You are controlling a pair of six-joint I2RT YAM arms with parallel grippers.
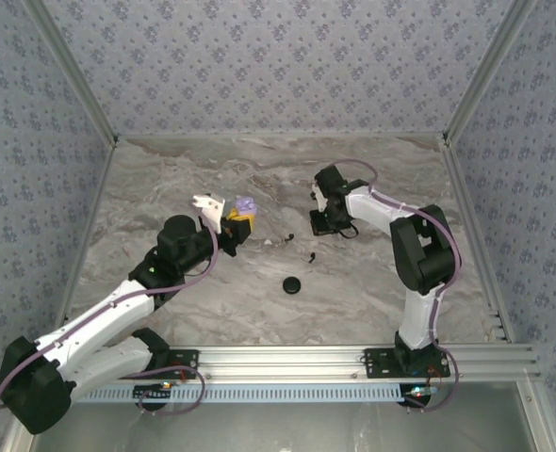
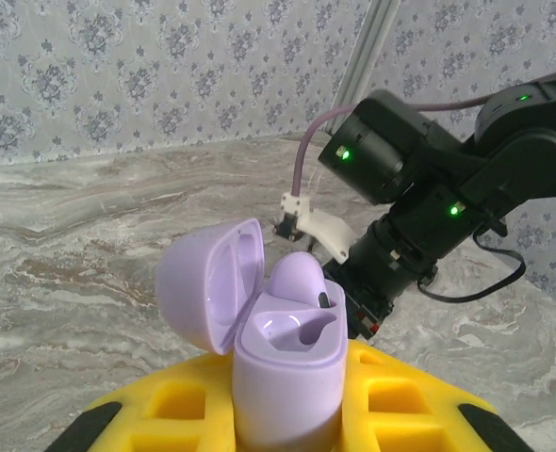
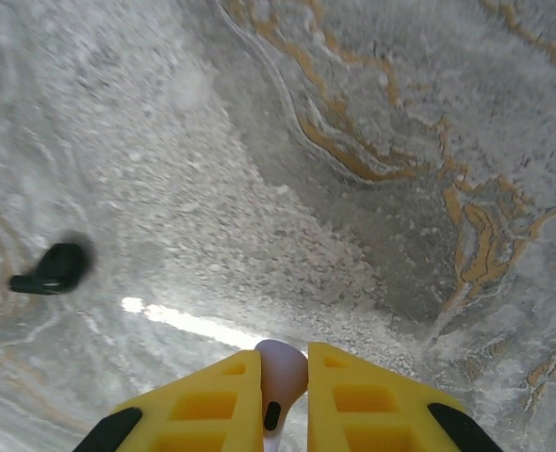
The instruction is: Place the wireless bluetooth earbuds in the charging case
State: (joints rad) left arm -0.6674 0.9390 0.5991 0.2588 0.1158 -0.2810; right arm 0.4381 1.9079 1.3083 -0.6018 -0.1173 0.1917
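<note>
The lavender charging case (image 2: 287, 377) stands upright with its lid (image 2: 203, 282) swung open to the left, and my left gripper (image 2: 287, 419) is shut on its body between yellow fingers (image 2: 405, 400). One lavender earbud (image 2: 300, 280) sits in the far slot; the near slot (image 2: 292, 331) is empty. From above, the case (image 1: 247, 204) is held over the table's middle left. My right gripper (image 3: 285, 360) is shut on a second lavender earbud (image 3: 280, 379), low over the marble. The top view places this gripper (image 1: 327, 224) to the right of the case, apart from it.
Two black earbuds (image 1: 287, 237) (image 1: 311, 256) lie on the marble between the arms; one black earbud (image 3: 52, 268) lies left of my right gripper. A black round disc (image 1: 292, 285) sits nearer the bases. The right arm's wrist (image 2: 400, 188) is to the right of the case. Patterned walls enclose the table.
</note>
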